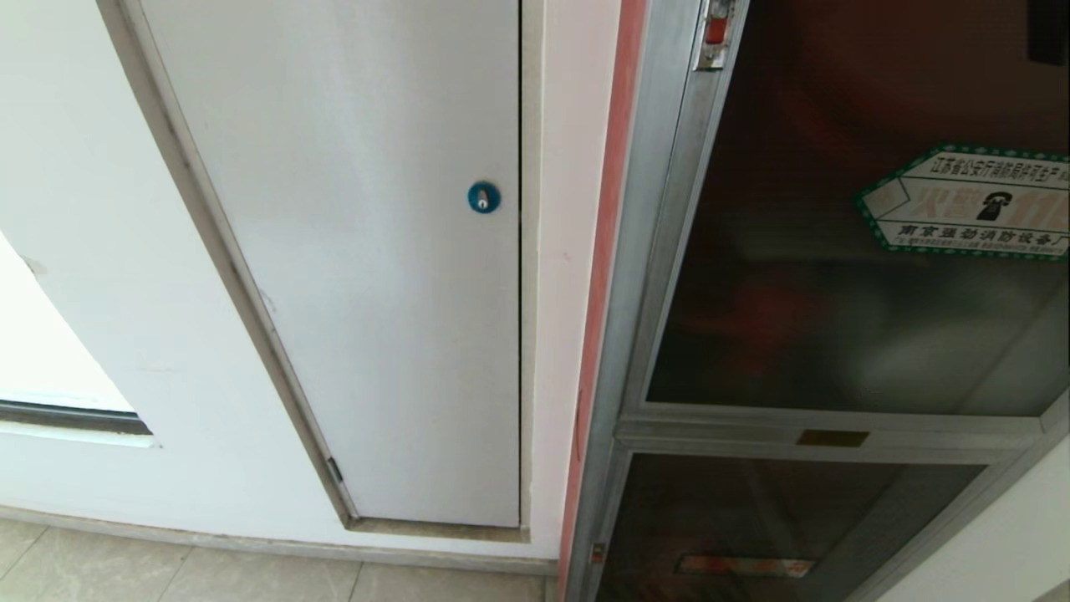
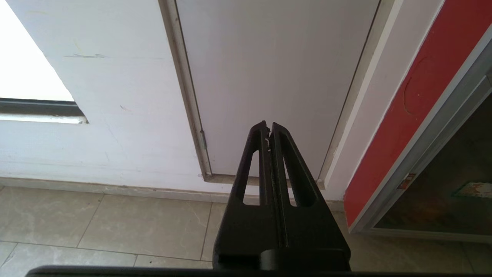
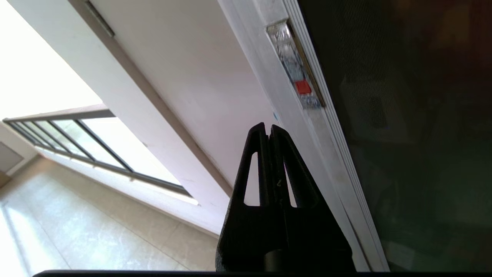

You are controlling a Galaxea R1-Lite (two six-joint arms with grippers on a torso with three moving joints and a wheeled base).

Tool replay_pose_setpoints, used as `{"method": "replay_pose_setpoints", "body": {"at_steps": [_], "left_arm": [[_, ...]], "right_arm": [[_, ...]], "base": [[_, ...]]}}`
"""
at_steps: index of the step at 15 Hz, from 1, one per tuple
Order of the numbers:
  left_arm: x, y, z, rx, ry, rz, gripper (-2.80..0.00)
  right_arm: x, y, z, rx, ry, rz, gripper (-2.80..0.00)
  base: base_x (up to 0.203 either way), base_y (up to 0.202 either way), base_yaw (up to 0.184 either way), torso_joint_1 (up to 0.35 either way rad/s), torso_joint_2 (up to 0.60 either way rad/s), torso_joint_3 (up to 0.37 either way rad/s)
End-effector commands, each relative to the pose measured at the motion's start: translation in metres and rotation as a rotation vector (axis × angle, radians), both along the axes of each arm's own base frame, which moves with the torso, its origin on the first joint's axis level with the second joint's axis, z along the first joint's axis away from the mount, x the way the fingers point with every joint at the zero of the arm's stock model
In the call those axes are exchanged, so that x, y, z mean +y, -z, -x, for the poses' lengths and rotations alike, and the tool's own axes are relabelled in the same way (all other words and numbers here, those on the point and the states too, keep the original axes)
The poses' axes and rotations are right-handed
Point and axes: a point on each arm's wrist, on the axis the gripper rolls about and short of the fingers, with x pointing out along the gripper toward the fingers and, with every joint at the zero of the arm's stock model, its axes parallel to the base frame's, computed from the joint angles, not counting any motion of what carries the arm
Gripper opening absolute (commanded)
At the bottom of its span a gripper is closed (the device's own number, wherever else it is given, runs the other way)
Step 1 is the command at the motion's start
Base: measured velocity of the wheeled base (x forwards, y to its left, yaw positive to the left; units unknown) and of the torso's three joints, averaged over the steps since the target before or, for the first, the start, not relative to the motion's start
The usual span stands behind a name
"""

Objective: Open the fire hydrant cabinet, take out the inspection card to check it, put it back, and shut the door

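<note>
The fire hydrant cabinet [image 1: 635, 276] fills the right of the head view, silver-framed with a red side strip. Its door [image 1: 836, 318], dark tinted glass with a green-edged hexagonal phone sticker [image 1: 974, 201], stands closed. A silver latch with a red button [image 1: 715, 32] sits on the frame's upper left. My right gripper [image 3: 268, 129] is shut and empty, pointing up along the door frame, a little short of the latch [image 3: 298, 73]. My left gripper [image 2: 268, 126] is shut, held low toward the white door's foot. Neither gripper shows in the head view. The inspection card is hidden.
A plain white panel door [image 1: 359, 251] with a round blue lock [image 1: 483, 197] stands left of the cabinet. Below the main door is a smaller dark glass panel [image 1: 769, 527]. Beige floor tiles [image 2: 96, 223] run along the wall. A window opening [image 1: 50, 359] lies far left.
</note>
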Motion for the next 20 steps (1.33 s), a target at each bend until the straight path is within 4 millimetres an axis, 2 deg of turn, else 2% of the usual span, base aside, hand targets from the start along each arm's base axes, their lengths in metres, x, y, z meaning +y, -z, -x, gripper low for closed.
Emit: {"method": "replay_pose_setpoints", "body": {"at_steps": [1,4,7,10,12,15,20], "left_arm": [[0.000,0.000,0.000,0.002,0.000,0.000,-2.80],[0.000,0.000,0.000,0.001,0.000,0.000,-2.80],[0.000,0.000,0.000,0.000,0.000,0.000,-2.80],[0.000,0.000,0.000,0.002,0.000,0.000,-2.80],[0.000,0.000,0.000,0.001,0.000,0.000,-2.80],[0.000,0.000,0.000,0.002,0.000,0.000,-2.80],[0.000,0.000,0.000,0.002,0.000,0.000,-2.80]], "right_arm": [[-0.023,0.001,0.045,-0.050,0.004,-0.004,-2.80],[-0.043,0.023,0.081,-0.064,0.028,0.045,-2.80],[-0.059,0.044,0.103,-0.071,0.108,0.092,-2.80],[-0.074,0.053,0.124,-0.098,0.211,0.096,-2.80],[-0.083,0.058,0.147,-0.138,0.288,0.084,-2.80],[-0.090,0.072,0.190,-0.214,0.403,0.065,-2.80],[-0.093,0.124,0.250,-0.258,0.467,0.092,-2.80]], "base": [[0.000,0.000,0.000,0.000,0.00,0.000],[0.000,0.000,0.000,0.000,0.00,0.000],[0.000,0.000,0.000,0.000,0.00,0.000],[0.000,0.000,0.000,0.000,0.00,0.000],[0.000,0.000,0.000,0.000,0.00,0.000],[0.000,0.000,0.000,0.000,0.00,0.000],[0.000,0.000,0.000,0.000,0.00,0.000]]}}
